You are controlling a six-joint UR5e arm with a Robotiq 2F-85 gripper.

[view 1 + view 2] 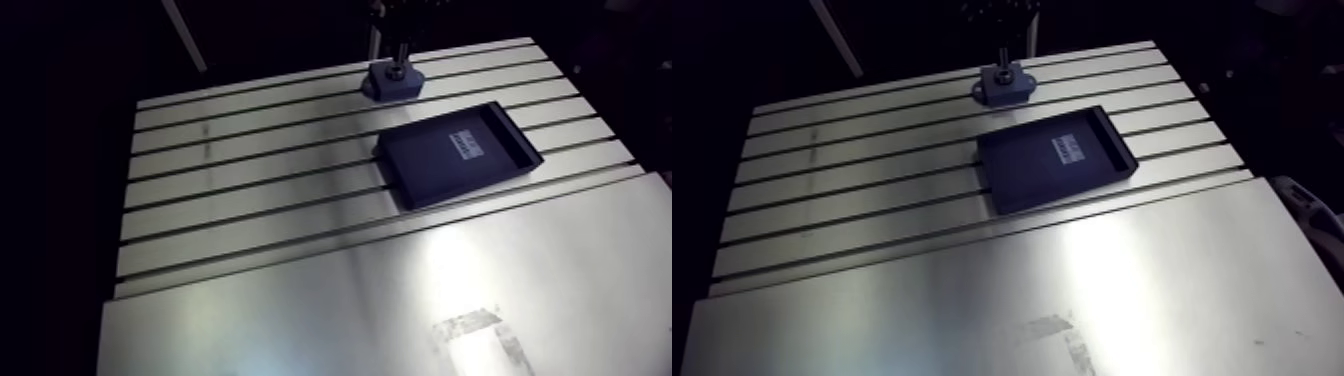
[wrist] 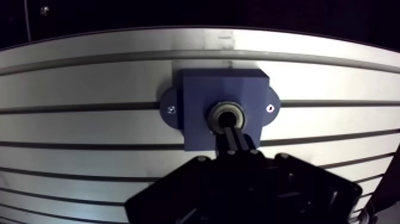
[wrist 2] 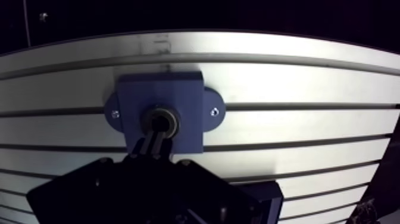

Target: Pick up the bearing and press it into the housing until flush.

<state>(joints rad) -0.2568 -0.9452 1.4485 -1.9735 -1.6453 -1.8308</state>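
A blue housing point(image 2: 199, 89) with two side ears is screwed to the slotted table, near its far edge point(image 1: 392, 85). The bearing point(image 2: 215, 111), a metal ring, sits in the housing's round bore. I cannot tell whether it lies level with the face. My gripper point(image 2: 231, 123) comes straight down over the housing, its two dark fingers point(image 2: 236, 138) pressed together. Their tips rest at the bearing's centre hole, and nothing is held between them.
A flat black tray point(image 1: 455, 152) with a small label lies on the table just nearer than the housing. A smooth metal plate point(image 1: 400, 310) covers the table's near part. The table's far edge runs just beyond the housing.
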